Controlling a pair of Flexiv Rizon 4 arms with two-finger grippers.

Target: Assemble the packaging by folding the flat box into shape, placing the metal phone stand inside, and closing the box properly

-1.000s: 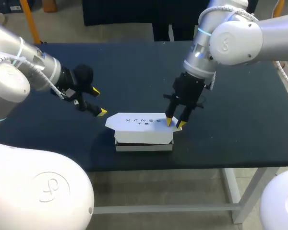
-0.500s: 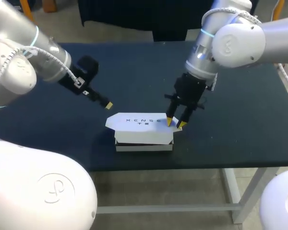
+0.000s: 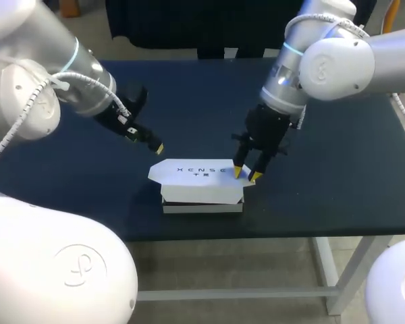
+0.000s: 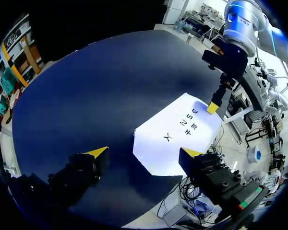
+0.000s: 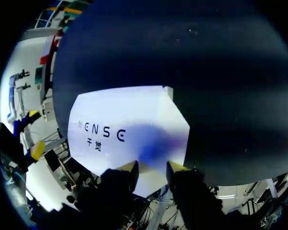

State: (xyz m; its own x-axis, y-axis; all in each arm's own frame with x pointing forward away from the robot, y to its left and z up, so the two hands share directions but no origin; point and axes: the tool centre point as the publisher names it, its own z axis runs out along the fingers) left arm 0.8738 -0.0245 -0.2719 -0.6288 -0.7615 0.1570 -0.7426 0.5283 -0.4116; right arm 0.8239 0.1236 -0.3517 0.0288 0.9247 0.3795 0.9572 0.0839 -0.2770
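Your left gripper [image 4: 144, 152] hangs above the table [image 3: 189, 94], just beside the left end of the one white box [image 3: 199, 181]. Its two fingers stand wide apart and touch nothing. The box sits at the table's front middle with its lid down. Your right gripper [image 3: 246, 175] has its fingers narrowly parted. Both tips rest on the lid's right end and grip nothing.

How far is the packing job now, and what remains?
Done: the box is folded into shape and its lid lies over the top. In hand: the right hand has its tips on the lid's right end; the left hand, open, hovers off the left end. Left: probably tucking the lid shut. The phone stand is not visible; whether it is inside, I cannot tell.
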